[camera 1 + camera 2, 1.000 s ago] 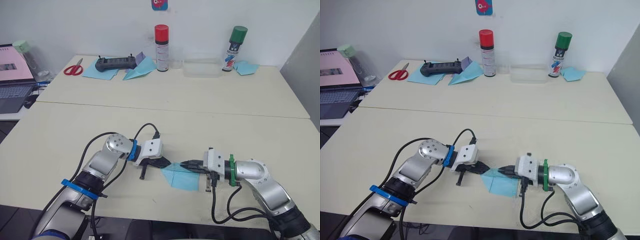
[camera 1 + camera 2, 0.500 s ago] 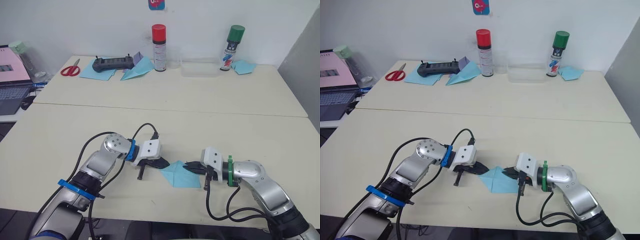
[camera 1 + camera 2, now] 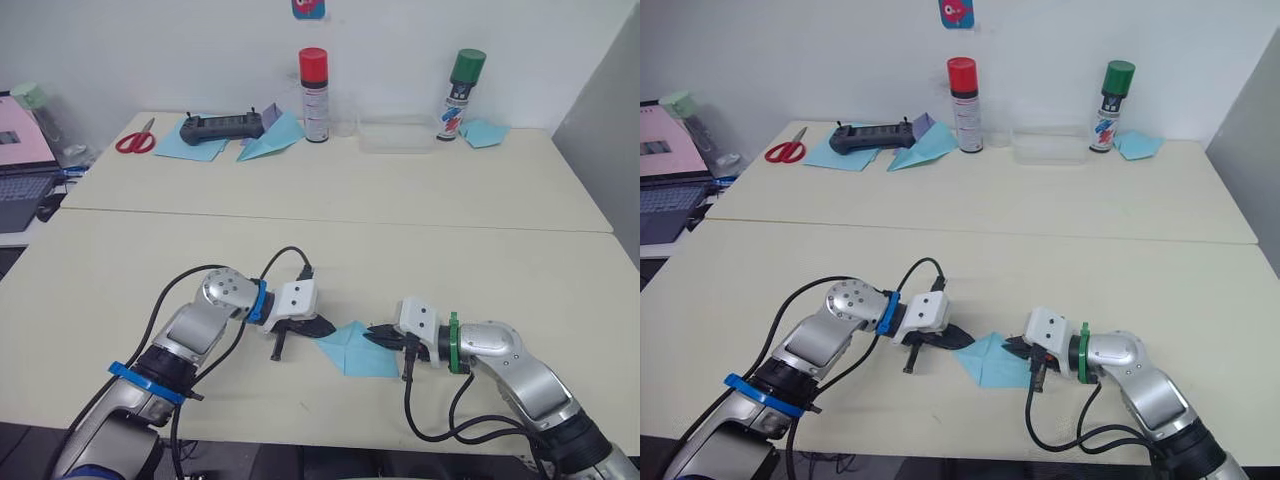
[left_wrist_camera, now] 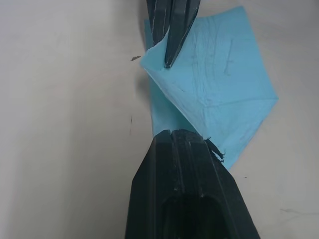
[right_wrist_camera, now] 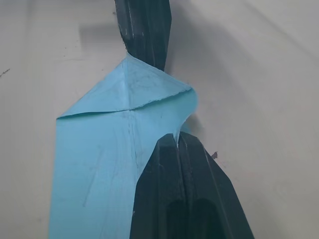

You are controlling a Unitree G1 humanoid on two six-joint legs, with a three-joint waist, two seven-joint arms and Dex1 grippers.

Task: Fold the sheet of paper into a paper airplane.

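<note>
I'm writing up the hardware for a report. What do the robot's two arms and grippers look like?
Both arms are silver metal with white wrist blocks and loose black cables looping alongside. The left arm carries blue rings, the right arm a green ring. The left gripper and the right gripper each have two slim, tapered black fingers.

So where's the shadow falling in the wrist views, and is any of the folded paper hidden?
Left wrist view: the left gripper's own black fingers cover the near tip of the thin light-blue creased sheet of paper. Right wrist view: a soft grey shadow lies on the cream table beside the paper, and the right gripper hides one edge.
</note>
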